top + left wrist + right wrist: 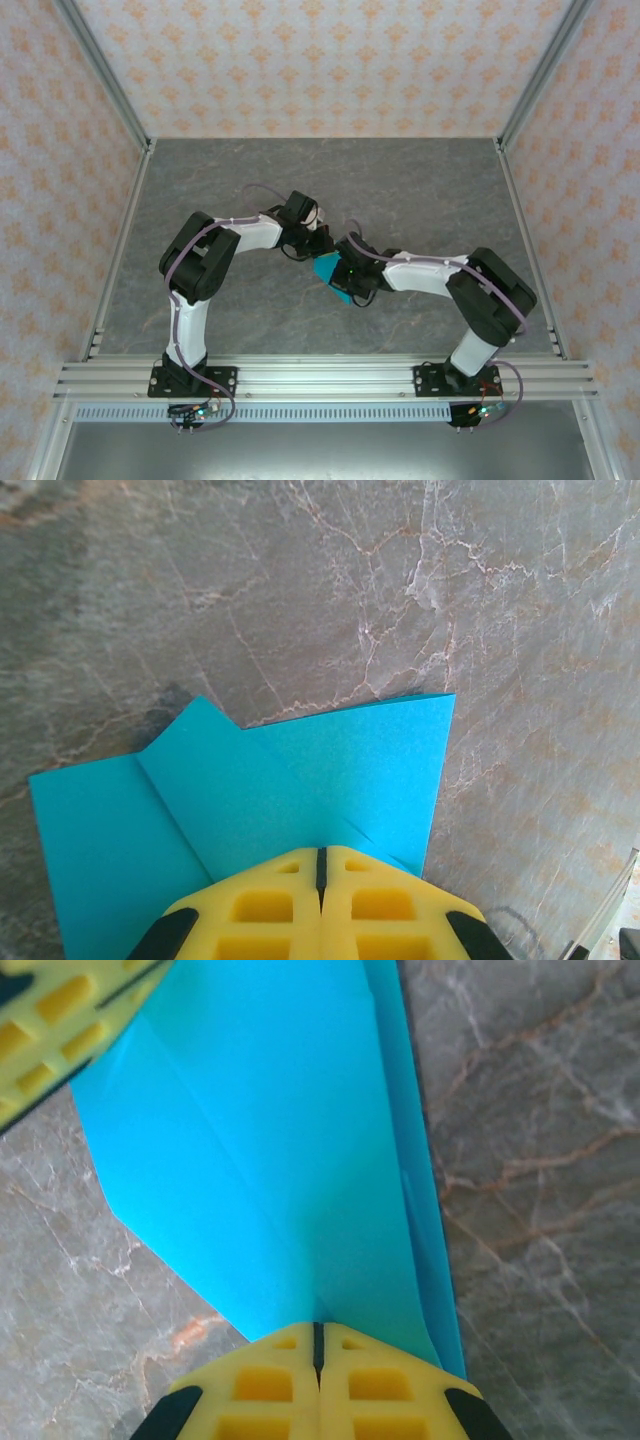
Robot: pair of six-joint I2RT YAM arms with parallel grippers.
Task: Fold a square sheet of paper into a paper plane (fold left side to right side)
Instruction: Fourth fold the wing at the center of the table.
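Paper (300, 780) under left pincer (322, 870), right pincer (318, 1345)

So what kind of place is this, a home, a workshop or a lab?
Probably a lab test cell: a left arm and right arm bolted to an aluminium rail at the near edge, a grey marbled tabletop, and patterned wall panels in a metal frame closing it in.
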